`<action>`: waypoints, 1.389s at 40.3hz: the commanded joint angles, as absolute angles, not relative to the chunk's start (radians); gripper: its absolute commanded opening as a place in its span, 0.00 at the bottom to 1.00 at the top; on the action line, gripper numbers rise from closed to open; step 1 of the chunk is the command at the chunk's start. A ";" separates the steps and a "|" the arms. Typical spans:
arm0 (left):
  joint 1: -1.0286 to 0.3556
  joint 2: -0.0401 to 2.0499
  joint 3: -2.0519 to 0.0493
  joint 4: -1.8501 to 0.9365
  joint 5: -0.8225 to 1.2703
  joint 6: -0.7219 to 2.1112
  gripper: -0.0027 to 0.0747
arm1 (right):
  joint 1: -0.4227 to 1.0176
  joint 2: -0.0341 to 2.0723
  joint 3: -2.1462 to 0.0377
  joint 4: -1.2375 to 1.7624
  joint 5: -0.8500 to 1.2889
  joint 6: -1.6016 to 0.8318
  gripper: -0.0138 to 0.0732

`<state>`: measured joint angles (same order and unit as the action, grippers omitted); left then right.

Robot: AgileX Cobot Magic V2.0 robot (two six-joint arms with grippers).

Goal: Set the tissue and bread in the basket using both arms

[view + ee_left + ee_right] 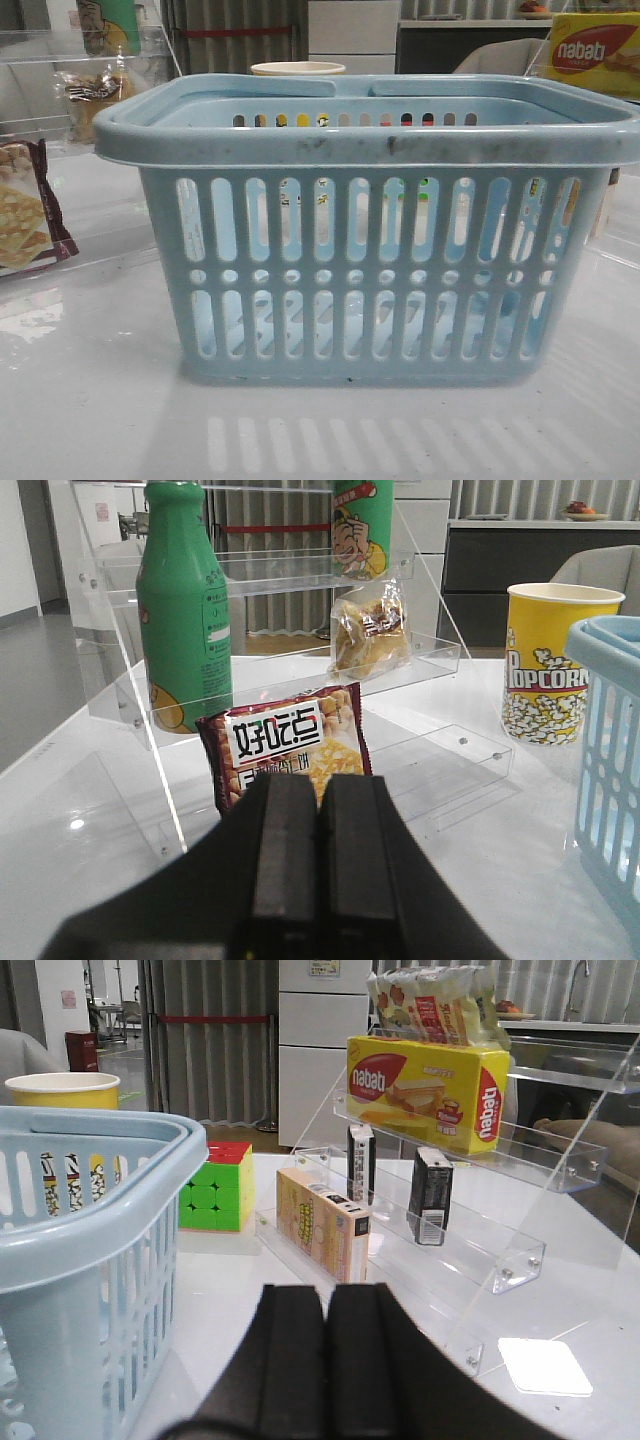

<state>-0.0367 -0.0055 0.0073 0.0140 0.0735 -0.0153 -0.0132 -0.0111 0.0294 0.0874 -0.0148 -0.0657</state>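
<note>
Both your pincers are closed on nothing: left pincer (318,855) faces the bread (369,632) on the clear shelf (300,685), right pincer (325,1355) faces the tissue (431,1195) on its own rack (480,1235). Watch the shelf lips and the cracker packet (285,745) just below the bread; a low reach could snag them. The basket (370,140) rim stands high on the desk (90,400), so lift clear.

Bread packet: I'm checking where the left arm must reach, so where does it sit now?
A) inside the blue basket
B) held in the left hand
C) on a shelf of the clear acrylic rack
C: the bread leans on a clear rack shelf, beside the green bottle.
</note>
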 commanded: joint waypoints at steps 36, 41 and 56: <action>-0.037 -0.023 0.002 0.006 -0.079 -0.024 0.15 | -0.018 -0.029 0.024 0.085 -0.133 -0.070 0.22; -0.039 -0.023 -0.052 0.000 -0.094 -0.024 0.15 | -0.016 -0.029 -0.037 0.085 -0.110 -0.070 0.22; -0.039 0.067 -0.454 0.000 0.137 -0.024 0.15 | -0.016 0.029 -0.449 0.085 0.166 -0.070 0.22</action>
